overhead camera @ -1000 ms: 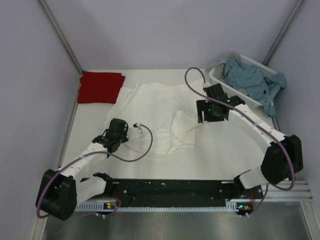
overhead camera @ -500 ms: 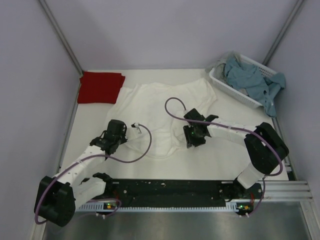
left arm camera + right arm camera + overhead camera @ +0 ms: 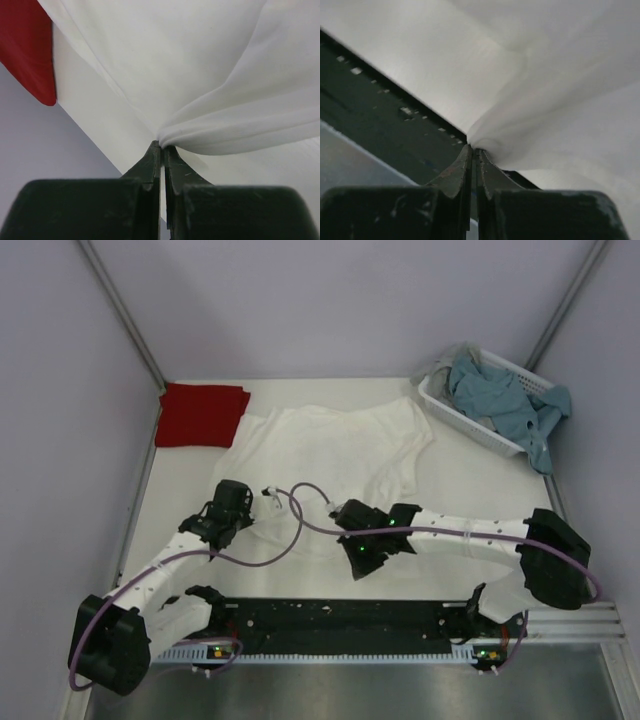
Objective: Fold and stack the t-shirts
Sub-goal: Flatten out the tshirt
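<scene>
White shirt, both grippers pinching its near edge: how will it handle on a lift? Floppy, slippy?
Likely very floppy: the white t-shirt bunches into folds right at the left gripper and right gripper. Probably light, thin cloth; expect sag between the pinches. Slip seems possible, since each grip takes only a small bunch of edge.

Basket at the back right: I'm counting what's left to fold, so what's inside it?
A crumpled blue-grey cloth fills the basket and hangs over its right rim. A grey cloth partly beneath it shows at the left.
</scene>
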